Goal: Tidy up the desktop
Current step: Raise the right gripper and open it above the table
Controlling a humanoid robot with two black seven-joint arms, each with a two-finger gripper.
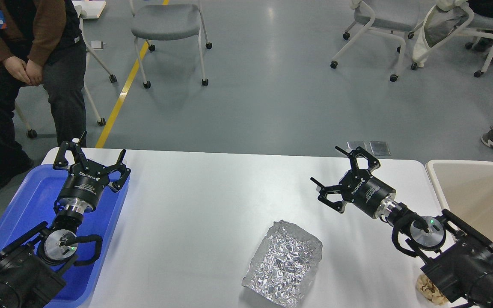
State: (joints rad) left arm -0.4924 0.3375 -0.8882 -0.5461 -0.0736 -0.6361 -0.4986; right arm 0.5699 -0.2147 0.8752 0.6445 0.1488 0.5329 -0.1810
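Head view. The desktop [195,205] filled the near half of the scene — a smooth white top with rounded corners, matte, mostly bare. On it lay a crumpled sheet of foil [283,267], silvery and creased all over, roughly rectangular with a turned-up rim, near the front edge and right of centre.

A blue tray [19,205] of glossy plastic sat at the left end; its visible part held nothing. A beige bin [482,196] stood at the right end, smooth-walled. Something pale and lumpy showed at the near right under the arm, too hidden to name.

The left gripper [90,164] hung over the tray's far corner, fingers spread wide, holding nothing. The right gripper [345,177] hovered above the table, beyond the foil and a little to its right — fingers likewise wide and empty.

Judgement: tidying looked well along, but the foil was not yet cleared.
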